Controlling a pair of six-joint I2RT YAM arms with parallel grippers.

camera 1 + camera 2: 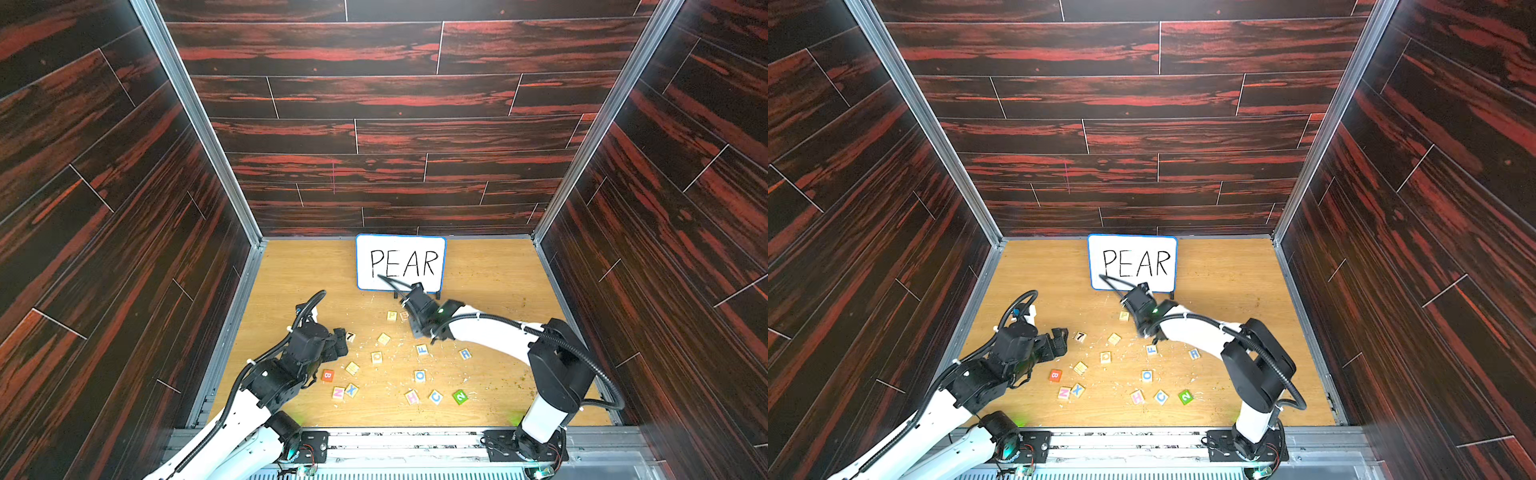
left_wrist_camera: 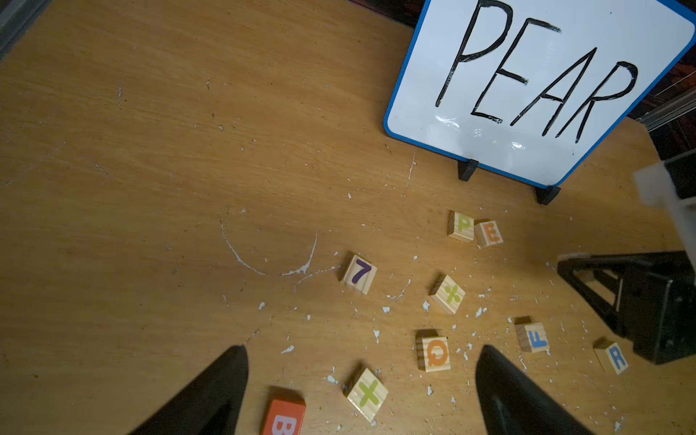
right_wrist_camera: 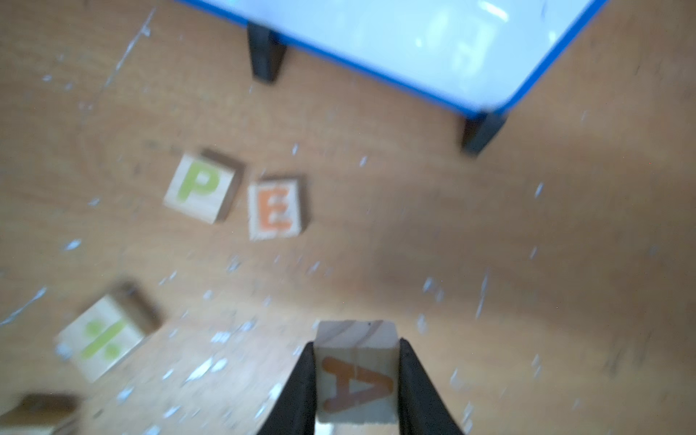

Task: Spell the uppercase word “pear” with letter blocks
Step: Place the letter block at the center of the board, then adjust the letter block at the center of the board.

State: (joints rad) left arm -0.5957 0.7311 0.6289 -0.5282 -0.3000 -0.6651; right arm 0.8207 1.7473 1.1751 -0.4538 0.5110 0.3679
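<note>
Top views – P block point(image 1: 391, 316), E block point(image 1: 404, 316): side by side on the surface point(image 1: 498, 282), just in front of the whiteboard point(image 1: 400, 262); R block point(image 1: 465, 354) lay well apart from them, near the F block point(image 1: 422, 350).
Left wrist – left jaws: stood wide apart and empty above the surface.
Right wrist – right jaws: clamped on the A block point(image 3: 356, 380), near the E block; picture blurred.

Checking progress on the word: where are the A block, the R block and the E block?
A block point(image 3: 356, 384): right wrist view, on its lettered face.
R block point(image 1: 465, 354): a top view, on its lettered top face.
E block point(image 3: 276, 209): right wrist view, on its orange letter.
</note>
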